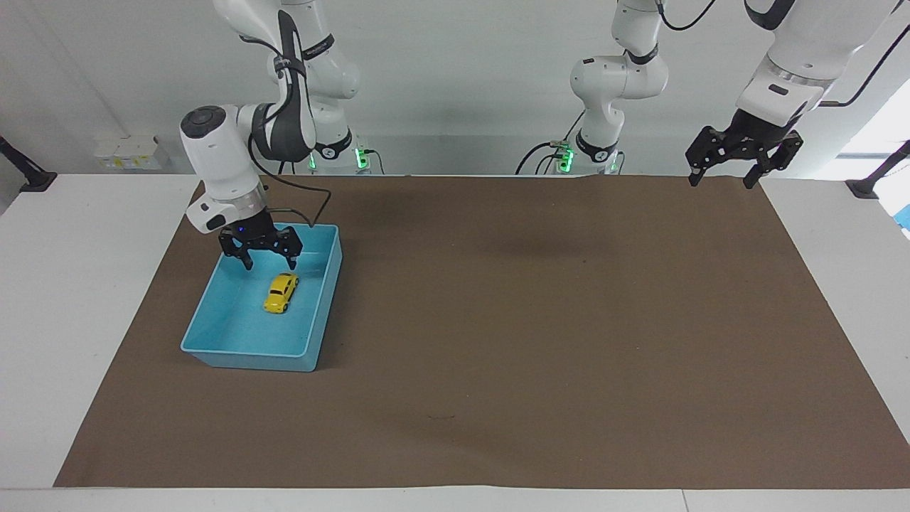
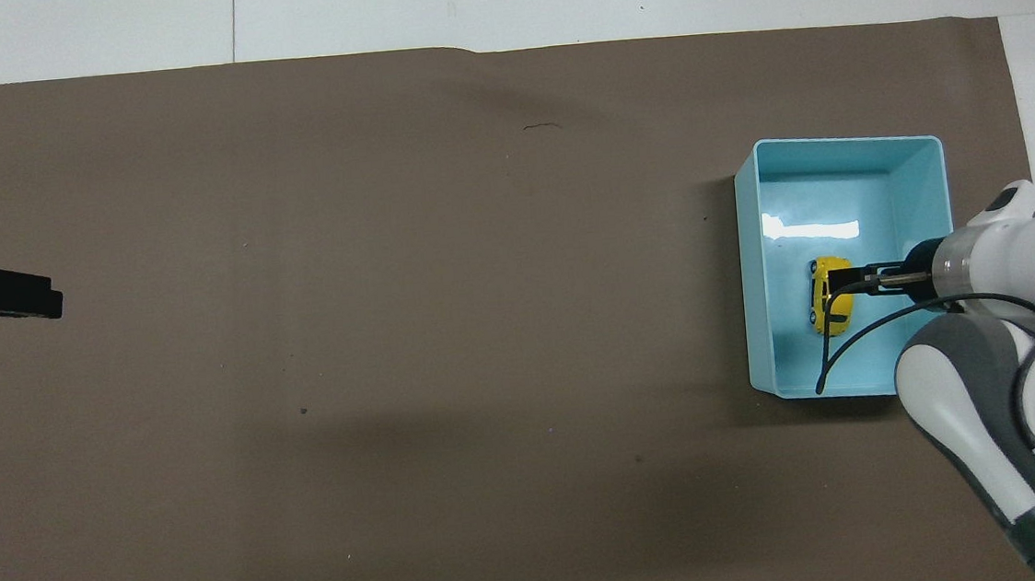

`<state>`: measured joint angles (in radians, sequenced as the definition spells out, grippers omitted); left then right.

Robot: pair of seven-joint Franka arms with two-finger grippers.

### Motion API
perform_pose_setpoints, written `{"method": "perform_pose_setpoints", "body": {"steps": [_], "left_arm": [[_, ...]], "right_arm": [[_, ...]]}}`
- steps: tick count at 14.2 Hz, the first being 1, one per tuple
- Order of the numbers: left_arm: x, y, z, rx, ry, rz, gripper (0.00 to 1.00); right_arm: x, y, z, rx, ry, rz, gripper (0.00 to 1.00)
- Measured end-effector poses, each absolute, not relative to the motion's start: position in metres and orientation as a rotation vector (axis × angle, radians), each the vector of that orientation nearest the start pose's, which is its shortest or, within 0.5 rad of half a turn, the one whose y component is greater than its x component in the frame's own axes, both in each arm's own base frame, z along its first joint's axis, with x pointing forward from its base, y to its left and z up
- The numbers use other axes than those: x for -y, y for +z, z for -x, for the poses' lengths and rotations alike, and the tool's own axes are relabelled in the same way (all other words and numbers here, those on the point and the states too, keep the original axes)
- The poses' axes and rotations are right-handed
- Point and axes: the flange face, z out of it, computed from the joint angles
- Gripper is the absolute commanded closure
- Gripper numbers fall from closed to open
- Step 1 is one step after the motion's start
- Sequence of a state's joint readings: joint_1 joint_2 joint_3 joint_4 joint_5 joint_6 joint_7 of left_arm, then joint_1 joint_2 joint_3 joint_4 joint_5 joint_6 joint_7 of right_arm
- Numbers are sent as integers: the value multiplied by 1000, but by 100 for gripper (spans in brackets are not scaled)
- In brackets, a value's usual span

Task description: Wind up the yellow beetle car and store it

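Note:
The yellow beetle car [image 1: 281, 293] lies on its wheels on the floor of the light blue tray [image 1: 249, 359], free of any grip. My right gripper [image 1: 269, 262] is open and empty, raised a little above the car over the part of the tray nearer to the robots. In the overhead view the car [image 2: 826, 305] shows in the tray [image 2: 838, 141], partly under the right gripper [image 2: 842, 283]. My left gripper [image 1: 719, 182] is open and empty; it waits in the air over the left arm's end of the brown mat, and only its tip [image 2: 10, 298] shows in the overhead view.
The brown mat [image 1: 540, 320] covers most of the white table. The tray stands at the right arm's end of the mat. A black cable [image 2: 841, 348] hangs from the right wrist over the tray.

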<state>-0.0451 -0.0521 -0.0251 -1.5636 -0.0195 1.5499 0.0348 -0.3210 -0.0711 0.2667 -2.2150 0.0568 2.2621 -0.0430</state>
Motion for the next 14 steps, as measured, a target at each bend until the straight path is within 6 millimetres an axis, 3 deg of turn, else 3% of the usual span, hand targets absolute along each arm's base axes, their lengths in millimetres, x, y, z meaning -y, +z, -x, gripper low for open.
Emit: {"method": "perform_pose_setpoints", "body": {"steps": [4,9,14], "left_arm": [[40,654,-535,-167,-60,3155,0],[40,654,-535,-167,-60,3155,0],[40,654,-535,-167,-60,3155,0]], "right_arm": [[25,478,-539,-215,-84,3166,0],[22,540,-542,-248,-19,3168,0],[23,580,-544,-253,-23,3165,0]]}}
